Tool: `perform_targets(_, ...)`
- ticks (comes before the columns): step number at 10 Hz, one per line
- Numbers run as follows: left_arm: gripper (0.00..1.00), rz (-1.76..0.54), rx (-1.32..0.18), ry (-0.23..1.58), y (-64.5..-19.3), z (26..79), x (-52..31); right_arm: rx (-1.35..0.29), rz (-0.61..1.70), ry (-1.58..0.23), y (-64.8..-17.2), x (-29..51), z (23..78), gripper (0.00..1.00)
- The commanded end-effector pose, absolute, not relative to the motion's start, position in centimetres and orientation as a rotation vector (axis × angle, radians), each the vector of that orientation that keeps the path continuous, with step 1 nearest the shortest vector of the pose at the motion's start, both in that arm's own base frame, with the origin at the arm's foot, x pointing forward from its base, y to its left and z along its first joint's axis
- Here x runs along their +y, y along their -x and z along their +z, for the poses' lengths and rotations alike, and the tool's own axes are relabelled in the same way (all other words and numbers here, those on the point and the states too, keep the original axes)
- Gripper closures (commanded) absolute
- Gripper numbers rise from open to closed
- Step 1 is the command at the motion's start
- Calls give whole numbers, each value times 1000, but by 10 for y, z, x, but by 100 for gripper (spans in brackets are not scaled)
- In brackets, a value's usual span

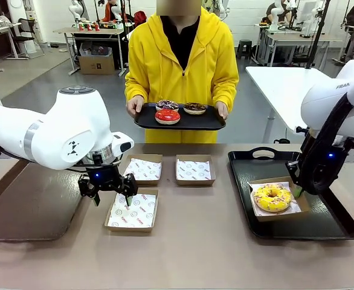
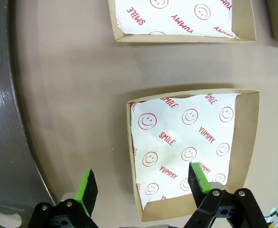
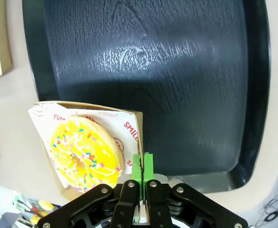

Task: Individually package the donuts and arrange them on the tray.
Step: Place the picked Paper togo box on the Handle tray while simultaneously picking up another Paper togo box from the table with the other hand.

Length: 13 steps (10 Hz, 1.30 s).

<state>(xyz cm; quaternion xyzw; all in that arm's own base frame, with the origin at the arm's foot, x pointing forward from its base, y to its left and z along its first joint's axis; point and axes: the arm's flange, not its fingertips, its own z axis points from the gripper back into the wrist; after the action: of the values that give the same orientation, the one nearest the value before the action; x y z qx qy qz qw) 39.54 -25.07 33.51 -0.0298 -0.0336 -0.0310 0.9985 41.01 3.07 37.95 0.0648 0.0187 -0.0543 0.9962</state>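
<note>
Across the table a person (image 1: 183,54) holds a small tray (image 1: 208,124) carrying three donuts: a red one (image 1: 167,116) and two dark ones (image 1: 167,105) (image 1: 194,108). Three empty paper-lined boxes lie on the table: two far boxes (image 1: 144,169) (image 1: 194,170) and a near box (image 1: 131,211) (image 2: 243,137). A grey tray (image 1: 32,211) (image 2: 1,118) lies to their left. The left gripper (image 1: 112,200) (image 2: 143,185) hangs over the near box with its jaws spread wide, straddling the box's left wall and holding nothing. The yellow donut (image 1: 272,197) (image 3: 84,152) sits in a fourth box (image 1: 279,180) (image 3: 135,124) on the right table tray (image 1: 255,163) (image 3: 177,71). The right gripper (image 1: 298,192) (image 3: 142,164) has its pads pressed together, seemingly pinching that box's wall.
</note>
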Motion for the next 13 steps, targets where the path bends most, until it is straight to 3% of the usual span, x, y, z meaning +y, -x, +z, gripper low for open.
perform_targets(1,0,-92,-82,51,-397,331,-251,19,-76,-163,-417,30,373,99)
perform_targets(9,0,-67,-59,30,-411,316,-254,41,-63,-167,-424,30,354,99)
perform_targets(10,60,-54,-56,35,-412,316,-253,50,-63,-168,-425,30,354,53)
perform_targets(11,60,-51,-50,37,-413,317,-253,53,-63,-171,-425,30,354,39)
perform_targets(12,100,-52,-49,33,-413,317,-253,60,-64,-177,-425,30,354,0)
perform_targets(13,62,-52,-46,27,-413,317,-252,63,-67,-179,-425,31,354,0)
